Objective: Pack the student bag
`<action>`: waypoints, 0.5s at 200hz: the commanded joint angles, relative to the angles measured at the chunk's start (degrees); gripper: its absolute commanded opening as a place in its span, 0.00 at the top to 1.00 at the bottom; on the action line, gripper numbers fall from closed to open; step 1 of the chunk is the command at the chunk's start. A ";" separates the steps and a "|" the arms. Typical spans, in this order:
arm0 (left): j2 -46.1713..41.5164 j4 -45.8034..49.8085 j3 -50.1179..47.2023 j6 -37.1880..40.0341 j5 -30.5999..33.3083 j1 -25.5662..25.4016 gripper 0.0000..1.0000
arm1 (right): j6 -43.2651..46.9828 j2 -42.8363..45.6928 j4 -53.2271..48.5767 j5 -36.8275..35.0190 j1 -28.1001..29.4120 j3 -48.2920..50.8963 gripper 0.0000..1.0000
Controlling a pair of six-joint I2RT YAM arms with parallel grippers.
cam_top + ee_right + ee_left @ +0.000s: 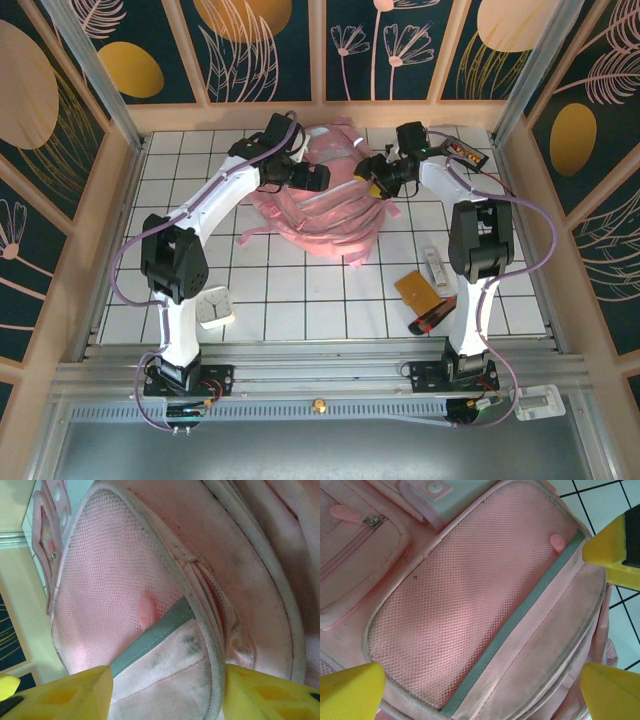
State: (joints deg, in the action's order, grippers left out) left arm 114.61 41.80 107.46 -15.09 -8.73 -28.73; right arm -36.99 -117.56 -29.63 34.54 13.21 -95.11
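On the table [300, 300], one student bag [310, 228] lies under two grippers: left gripper [322, 178] spread wide, right gripper [372, 186] hold unclear.

We see the student bag [320, 220] lying pink and rumpled beneath both tools. The left gripper [318, 178] sits over its far part, and the right gripper [370, 184] faces it from just beside, its yellow tips against the fabric. Well behind the right gripper, toward its arm's base, lie a white bar [435, 268], an orange card [418, 290] and a red-and-black pen [432, 318]. Well behind the left gripper rests a small white box [215, 307].
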 commanded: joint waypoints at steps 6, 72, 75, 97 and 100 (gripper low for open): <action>0.53 1.36 1.80 2.73 0.26 -0.25 0.03 | -2.08 -1.01 4.84 1.59 0.72 -1.19 0.43; 1.23 -1.17 1.09 7.89 -0.10 -3.55 0.08 | -10.25 3.48 18.74 5.06 1.63 3.72 0.62; 1.23 -1.28 1.01 8.08 0.33 -3.75 0.08 | -10.57 3.48 19.10 5.23 1.64 3.82 0.63; 1.90 -2.95 1.04 10.16 1.63 -4.86 0.08 | -12.85 3.22 20.25 6.57 1.90 3.79 0.76; 2.17 -3.03 1.27 10.30 1.77 -4.94 0.08 | -13.15 3.15 20.57 6.85 1.90 3.79 0.80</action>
State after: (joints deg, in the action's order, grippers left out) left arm 114.93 41.17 107.59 -8.69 -8.86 -32.49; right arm -46.44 -117.14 -16.01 37.56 13.76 -91.42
